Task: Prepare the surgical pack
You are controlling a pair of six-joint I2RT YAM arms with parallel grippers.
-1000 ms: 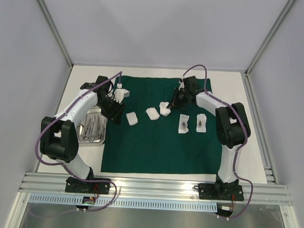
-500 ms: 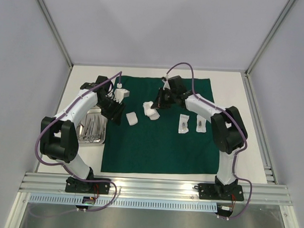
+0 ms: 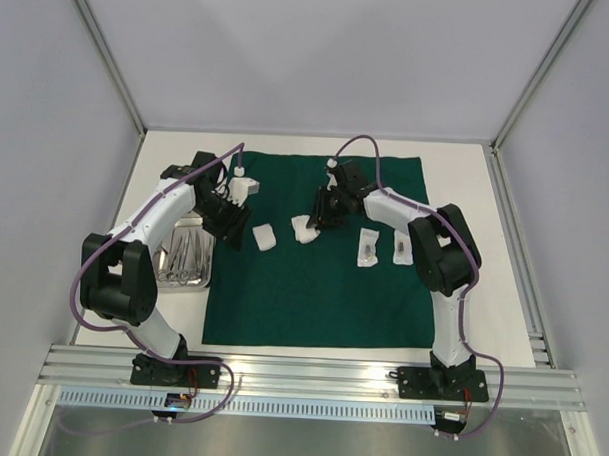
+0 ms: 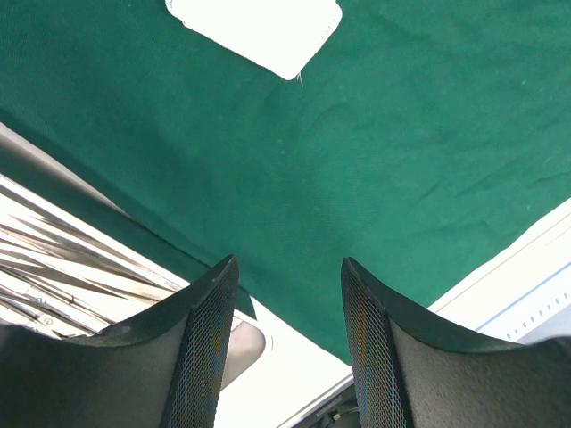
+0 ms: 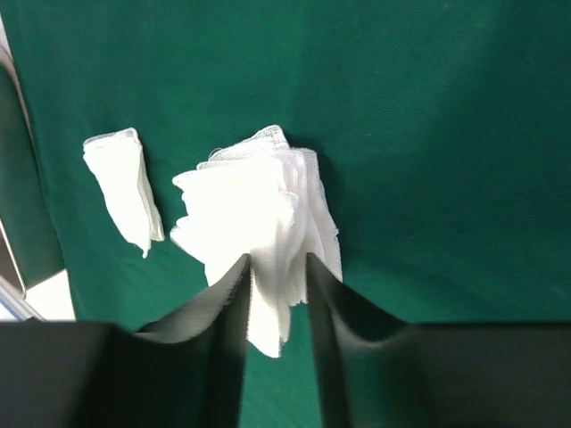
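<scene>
The dark green drape [image 3: 312,288] lies spread flat on the table. Two white gauze pads [image 3: 264,237] [image 3: 304,228] lie on its upper left part, and two more [image 3: 369,246] [image 3: 402,245] to the right carry small dark items. My right gripper [image 3: 318,216] is low over the second pad. In the right wrist view its fingers [image 5: 277,263] stand apart around a ruffled gauze stack [image 5: 259,214] resting on the cloth. My left gripper [image 4: 290,267] hangs open and empty over the drape's left edge. The steel tray [image 3: 171,275] with metal instruments [image 3: 187,254] sits left of the drape.
A small white block [image 3: 243,189] is mounted on my left arm's wrist. Grey walls and a metal frame enclose the table. Bare white table [image 3: 456,193] borders the drape on the right and at the back.
My right arm carried a gauze pad leftward and set it on the second pad, and its jaws have parted. The left arm has not moved.
</scene>
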